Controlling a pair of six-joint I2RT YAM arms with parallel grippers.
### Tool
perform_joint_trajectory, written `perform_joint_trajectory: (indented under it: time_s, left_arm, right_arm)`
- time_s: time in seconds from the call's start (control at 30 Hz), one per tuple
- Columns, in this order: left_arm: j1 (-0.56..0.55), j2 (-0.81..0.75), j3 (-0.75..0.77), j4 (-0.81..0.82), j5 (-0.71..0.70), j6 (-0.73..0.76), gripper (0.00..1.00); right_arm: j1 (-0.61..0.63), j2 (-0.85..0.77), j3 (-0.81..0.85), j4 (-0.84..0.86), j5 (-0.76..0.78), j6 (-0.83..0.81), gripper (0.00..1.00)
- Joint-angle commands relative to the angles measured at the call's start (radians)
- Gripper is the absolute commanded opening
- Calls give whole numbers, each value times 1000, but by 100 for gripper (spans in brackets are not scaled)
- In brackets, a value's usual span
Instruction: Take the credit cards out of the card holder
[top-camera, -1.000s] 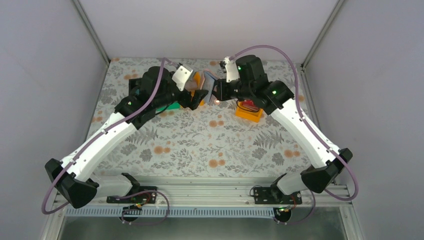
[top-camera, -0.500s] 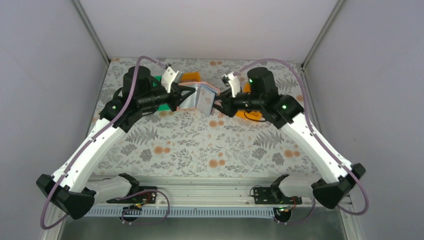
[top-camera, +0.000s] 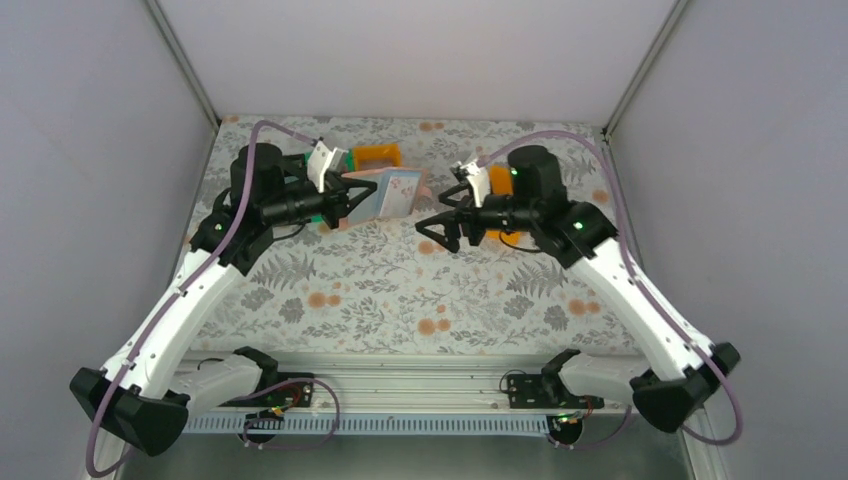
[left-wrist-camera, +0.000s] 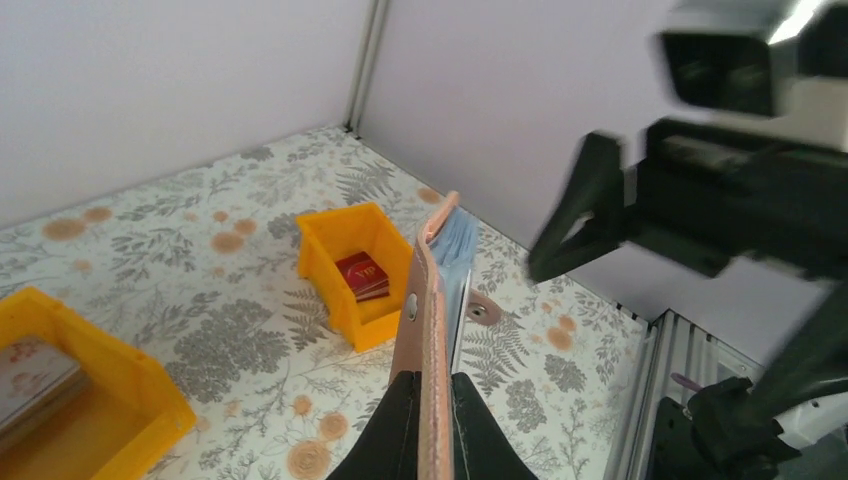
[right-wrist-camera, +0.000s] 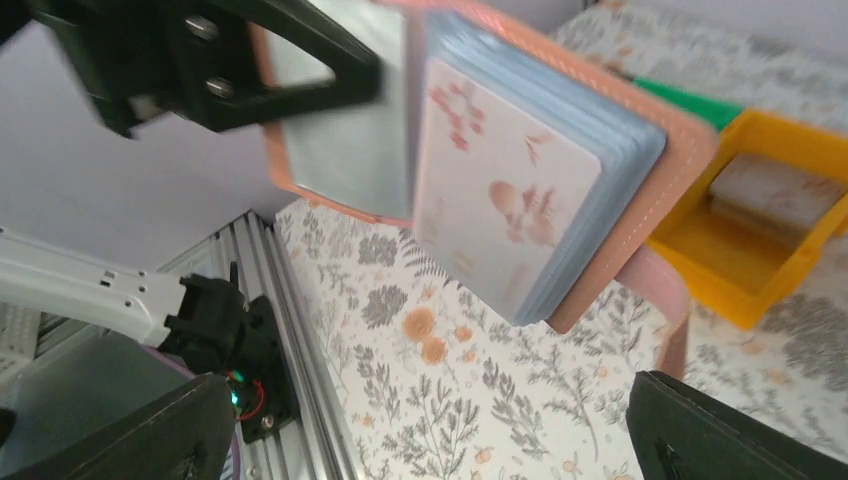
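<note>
Scene: We see two white-and-black robot arms meeting above a floral tabletop (top-camera: 400, 290), with small plastic bins along its far side
Left jaws: Closed tight on one end of the card holder (top-camera: 392, 190), with a black finger (left-wrist-camera: 400, 430) on each side of its brownish-pink cover
Card holder: Lifted clear of the tabletop and touching nothing but the left jaws, its free end pointing toward the right arm
Why held this way: We judge the left arm is offering the open holder so the other arm can draw cards out sideways
Inside the holder: Pale blue sleeves fan open, and a whitish-pink card (right-wrist-camera: 500, 200) with a floral print sits in the front sleeve
Right jaws: Spread wide and empty, facing the holder's open side, near it but not touching
Holder relative to right jaws: It lies ahead of them, in line with the gap between the two fingertips (right-wrist-camera: 150, 430)
Bins: One orange bin (left-wrist-camera: 330, 225) already holds a dark red card (left-wrist-camera: 362, 275), and another orange bin (right-wrist-camera: 790, 150) holds a pale stack (right-wrist-camera: 765, 195)
Progress: We judge the task is partly done, with at least one card left to remove
</note>
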Motion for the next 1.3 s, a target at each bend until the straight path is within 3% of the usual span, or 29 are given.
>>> perform_joint_trajectory:
  time_s: [0.0, 0.13, 0.27, 0.37, 0.47, 0.67, 0.83, 0.9, 0.93, 1.0, 1.07, 1.17, 1.2, 1.27]
  left_arm:
    - [20, -54, -56, 118, 125, -20, 2]
    - [34, -86, -83, 131, 223, -4, 2]
    - [38, -101, -85, 157, 327, 27, 3]
    - [44, -97, -77, 171, 416, 46, 2]
    - [46, -86, -69, 189, 486, 39, 2]
    - [47, -83, -69, 172, 513, 61, 2]
    - [47, -77, -77, 190, 500, 40, 2]
    - [47, -76, -82, 196, 484, 28, 2]
    - [47, -77, -85, 196, 473, 24, 2]
    - [48, -78, -89, 186, 425, 16, 2]
    - [52, -78, -94, 154, 264, 10, 3]
    - [66, -73, -109, 107, -50, 30, 41]
    - [71, -68, -111, 95, -155, 75, 49]
    - [76, -65, -114, 86, -336, 182, 55]
  right_arm:
    - [-8, 78, -38, 100, -107, -17, 99]
    - [-12, 69, -85, 201, -104, -51, 99]
    - [-20, 99, -72, 186, -96, -81, 99]
    - [-32, 120, -50, 187, -239, -106, 99]
    - [-32, 149, -11, 161, -376, -136, 88]
    - [-38, 105, -26, 148, -387, -160, 84]
    - [-39, 138, 11, 142, -503, -150, 33]
    - [-39, 150, 21, 129, -529, -151, 8]
    - [-39, 150, 20, 126, -529, -151, 4]
    - [-39, 136, 10, 124, -518, -152, 4]
    - [-40, 122, 0, 124, -499, -143, 4]
    - [-39, 111, -9, 126, -445, -114, 4]
    - [-39, 111, -14, 128, -407, -92, 4]
    - [-39, 110, -21, 133, -297, -50, 4]
